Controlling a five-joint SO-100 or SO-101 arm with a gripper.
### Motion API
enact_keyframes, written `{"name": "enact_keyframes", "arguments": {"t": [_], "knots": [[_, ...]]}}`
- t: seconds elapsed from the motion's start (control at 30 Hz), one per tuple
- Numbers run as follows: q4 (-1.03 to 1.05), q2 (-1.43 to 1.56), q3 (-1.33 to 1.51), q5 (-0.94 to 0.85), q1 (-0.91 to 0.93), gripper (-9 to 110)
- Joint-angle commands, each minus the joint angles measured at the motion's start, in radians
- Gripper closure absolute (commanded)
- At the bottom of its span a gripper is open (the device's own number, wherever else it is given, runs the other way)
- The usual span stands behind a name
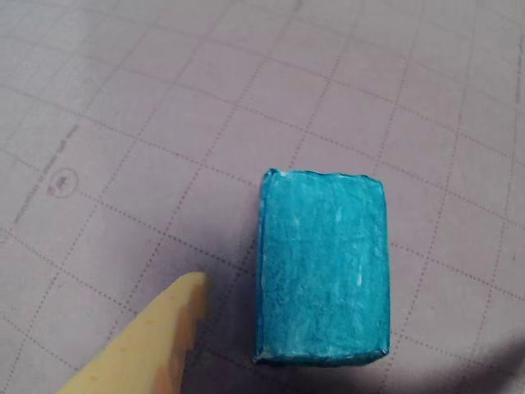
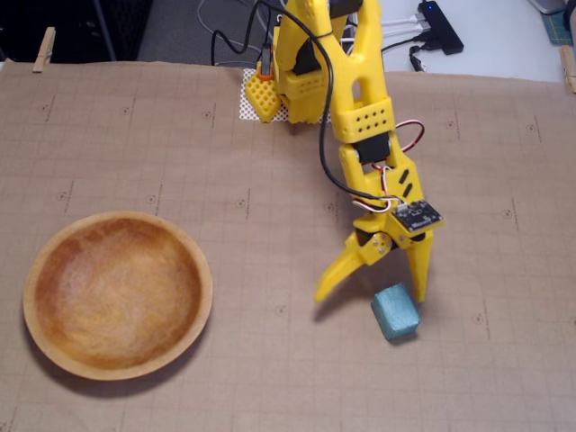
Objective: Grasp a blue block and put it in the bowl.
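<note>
The blue block lies on the brown grid mat, right of centre in the fixed view. My yellow gripper is open and low over the mat. The block sits between the fingers, close to the right one. In the wrist view the block fills the lower middle, and one yellow finger shows to its left with a gap between them; the other finger is out of view. The wooden bowl sits empty at the left, far from the gripper.
The arm's base stands at the back centre with cables behind it. A black hub lies at the back right. A clothespin clips the mat's far left edge. Open mat lies between block and bowl.
</note>
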Motion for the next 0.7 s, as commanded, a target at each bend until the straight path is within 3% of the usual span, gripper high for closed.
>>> {"name": "enact_keyframes", "arguments": {"t": [0.0,0.53,0.67], "knots": [[-0.025,0.012,-0.066,0.014,0.005,38],[-0.014,0.008,-0.097,0.005,0.005,38],[-0.012,0.006,-0.098,0.003,0.005,43]]}}
